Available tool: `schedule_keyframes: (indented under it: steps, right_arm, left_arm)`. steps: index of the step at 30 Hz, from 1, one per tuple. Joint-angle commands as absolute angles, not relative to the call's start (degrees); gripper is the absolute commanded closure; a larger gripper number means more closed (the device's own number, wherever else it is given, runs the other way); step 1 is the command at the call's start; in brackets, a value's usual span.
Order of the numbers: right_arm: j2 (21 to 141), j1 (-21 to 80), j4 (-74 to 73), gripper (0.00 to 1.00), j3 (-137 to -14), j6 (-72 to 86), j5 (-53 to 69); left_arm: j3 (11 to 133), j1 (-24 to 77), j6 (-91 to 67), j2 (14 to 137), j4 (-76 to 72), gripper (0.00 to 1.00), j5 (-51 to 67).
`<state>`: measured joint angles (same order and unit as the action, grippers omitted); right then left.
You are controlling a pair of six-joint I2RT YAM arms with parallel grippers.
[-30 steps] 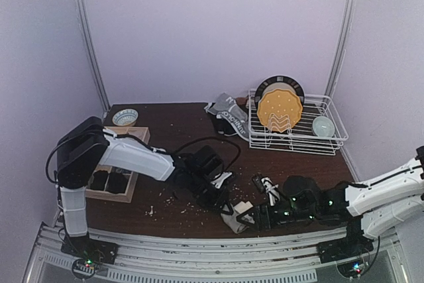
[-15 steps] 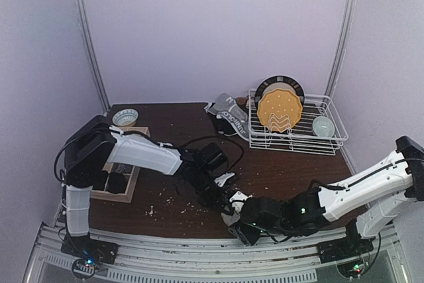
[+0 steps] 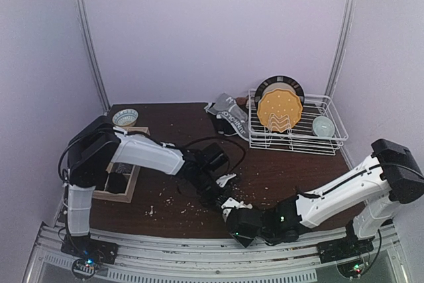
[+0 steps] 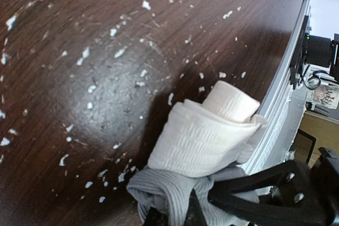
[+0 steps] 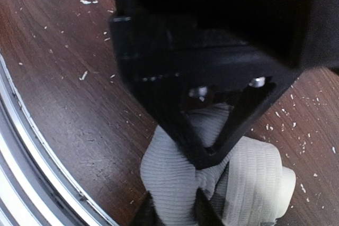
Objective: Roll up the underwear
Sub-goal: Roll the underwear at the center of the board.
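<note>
Pinching ribbed grey-and-white underwear (image 4: 196, 141), partly rolled, left gripper (image 4: 175, 214) clamped, right gripper (image 5: 174, 211) seemingly clamped too.

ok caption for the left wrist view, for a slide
left gripper pinching a rolled ribbed grey-and-white cloth brief at the edge of a white-flecked dark wooden table

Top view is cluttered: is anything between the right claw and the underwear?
Nothing visible does. The right claw is closed on a fold of the underwear at the near edge of the table, and the left claw pinches the same bundle.
</note>
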<state>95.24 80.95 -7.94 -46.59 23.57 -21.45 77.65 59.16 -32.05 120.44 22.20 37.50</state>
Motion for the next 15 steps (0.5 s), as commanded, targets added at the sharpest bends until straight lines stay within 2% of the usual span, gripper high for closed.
schedule_keyframes:
  steps: [1, 3, 6, 8, 9, 10, 11, 15]
  right_arm:
    - [98.6, 80.8, -16.7, 0.9, -45.1, 30.3, -23.9]
    - [97.6, 80.8, -15.9, 0.98, -43.7, 31.3, -23.3]
    - [93.9, 80.3, -11.9, 1.0, -40.3, 32.3, -20.5]
    - [91.5, 79.4, -7.9, 1.0, -37.8, 32.9, -16.7]
    - [90.3, 78.8, -5.8, 1.0, -36.3, 33.2, -14.8]
    - [89.1, 78.0, -3.5, 1.0, -34.9, 33.6, -12.9]
    - [87.8, 77.1, -0.9, 1.0, -33.4, 33.8, -10.4]
    - [83.0, 72.4, 10.5, 1.0, -26.7, 36.2, -0.8]
  left_arm:
    - [77.0, 59.6, -32.4, 122.1, 24.0, 1.0, 36.3]
    - [76.0, 59.6, -33.3, 120.8, 22.9, 1.0, 35.2]
    - [73.2, 59.5, -35.3, 117.5, 20.1, 0.61, 32.7]
    - [71.0, 59.5, -36.0, 114.0, 18.7, 0.38, 30.3]
    - [69.8, 59.5, -36.4, 112.9, 17.8, 0.24, 28.9]
    - [68.4, 59.5, -36.8, 110.4, 16.8, 0.06, 27.4]
    - [66.7, 59.5, -37.0, 108.4, 15.2, 0.03, 26.0]
    - [58.7, 59.8, -38.8, 100.5, 6.0, 0.02, 20.1]
